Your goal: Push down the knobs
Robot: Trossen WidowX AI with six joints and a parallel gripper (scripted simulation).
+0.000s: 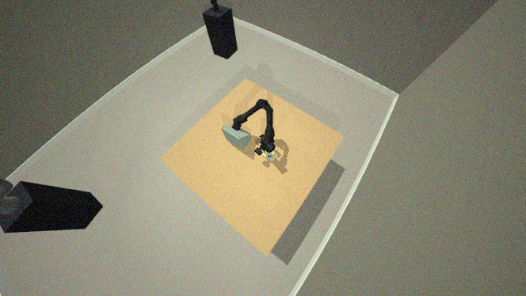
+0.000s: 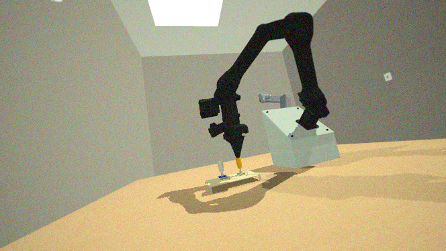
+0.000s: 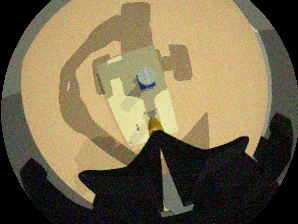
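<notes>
Gripper: the fingers (image 1: pixel 268 148) (image 2: pixel 238 156) are fully closed, brought together into one blunt tip; nothing is seen to be gripped between them.
Contact: the tip is set at the top of the orange knob (image 2: pixel 239 163) (image 3: pixel 155 124), apparently touching it; whether force is being applied cannot be told.
Orange knob: it is held upright on its shaft, with a pale stretch left exposed below, so it is judged not to be fully seated.
Grey knob: the second knob (image 2: pixel 220 166) (image 3: pixel 146 75) is stood upright above the blue potentiometer (image 1: pixel 269 156) (image 2: pixel 222 176) (image 3: pixel 145 85), untouched, with a narrow length showing beneath it.
Circuit board: it (image 1: pixel 273 154) (image 2: pixel 215 181) (image 3: pixel 120 107) is carried on short legs above the table (image 1: pixel 234 186) (image 2: pixel 269 218) (image 3: pixel 225 75), near the arm's base.
Step in hand: the pressing of the orange knob is judged to be under way or about to be started.
Next move: a straight, slow push down the shaft is called for, to be stopped at seating; the grey knob is then to be pressed likewise.
Risk: by a sideways load or excess force, the potentiometer could be broken loose.
</notes>
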